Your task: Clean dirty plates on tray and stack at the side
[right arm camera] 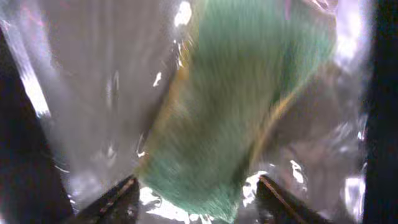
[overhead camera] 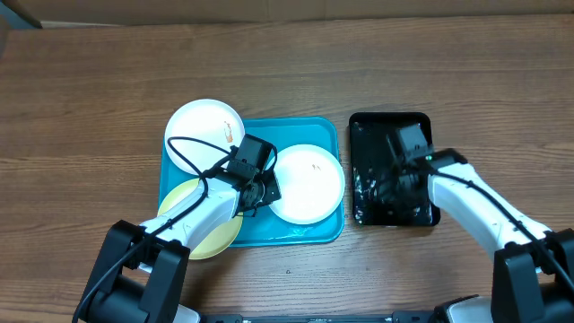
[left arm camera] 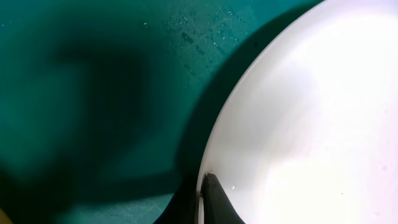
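The turquoise tray [overhead camera: 309, 133] lies mid-table. One white plate [overhead camera: 204, 130] with a brown smear overlaps its far left corner. A second white plate [overhead camera: 309, 184] lies in the tray's right half. The pale yellow-green plate [overhead camera: 193, 226] overlaps the tray's near left edge, partly under my left arm. My left gripper [overhead camera: 265, 190] is at the left rim of the second white plate [left arm camera: 311, 112]. In the left wrist view its fingers [left arm camera: 200, 190] are closed over that rim. My right gripper [overhead camera: 395, 179] is open over the black tray, its fingers [right arm camera: 196, 185] either side of a blurred green sponge [right arm camera: 236, 106].
The glossy black tray [overhead camera: 359, 126] stands right of the turquoise tray and looks wet. The turquoise tray floor [left arm camera: 93, 74] carries water droplets. Bare wooden table surrounds both trays.
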Robot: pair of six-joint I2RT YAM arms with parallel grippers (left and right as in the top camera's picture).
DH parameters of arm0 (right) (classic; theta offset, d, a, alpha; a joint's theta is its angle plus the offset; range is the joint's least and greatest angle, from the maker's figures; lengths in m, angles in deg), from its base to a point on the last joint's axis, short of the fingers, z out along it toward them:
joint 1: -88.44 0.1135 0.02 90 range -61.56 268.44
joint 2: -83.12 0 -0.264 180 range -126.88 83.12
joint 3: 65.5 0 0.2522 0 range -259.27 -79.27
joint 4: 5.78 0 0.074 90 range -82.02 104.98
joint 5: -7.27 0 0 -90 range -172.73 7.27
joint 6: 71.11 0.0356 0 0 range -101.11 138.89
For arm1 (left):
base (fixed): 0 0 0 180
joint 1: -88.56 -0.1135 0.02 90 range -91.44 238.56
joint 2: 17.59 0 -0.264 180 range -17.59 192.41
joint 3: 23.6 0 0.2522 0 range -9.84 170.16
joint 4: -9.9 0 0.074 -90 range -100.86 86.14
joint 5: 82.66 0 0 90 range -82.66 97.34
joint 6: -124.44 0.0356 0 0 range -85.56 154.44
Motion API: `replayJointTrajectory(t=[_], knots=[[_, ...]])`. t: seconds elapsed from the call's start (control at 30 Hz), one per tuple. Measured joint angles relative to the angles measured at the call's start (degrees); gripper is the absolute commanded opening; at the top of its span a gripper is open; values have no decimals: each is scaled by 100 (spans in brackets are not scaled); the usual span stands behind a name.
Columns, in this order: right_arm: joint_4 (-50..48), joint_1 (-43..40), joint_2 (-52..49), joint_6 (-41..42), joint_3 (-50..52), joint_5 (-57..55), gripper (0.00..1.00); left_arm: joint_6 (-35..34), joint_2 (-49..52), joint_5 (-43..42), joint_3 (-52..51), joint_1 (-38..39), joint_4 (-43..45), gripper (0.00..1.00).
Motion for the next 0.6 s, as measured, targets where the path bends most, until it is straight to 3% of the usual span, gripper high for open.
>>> replayJointTrajectory(t=[0.17, 0.4, 0.6], knots=[[-109, -4, -2, 0, -140, -127, 82, -13, -2, 2, -15, 0, 17, 14], [-509, -4, -7, 140, 186, -466, 84, 50, -7, -11, -15, 39, 28, 37], [-1060, -4, -7, 251, 402, -750, 83, 79, -28, 7, 13, 37, -94, 31]])
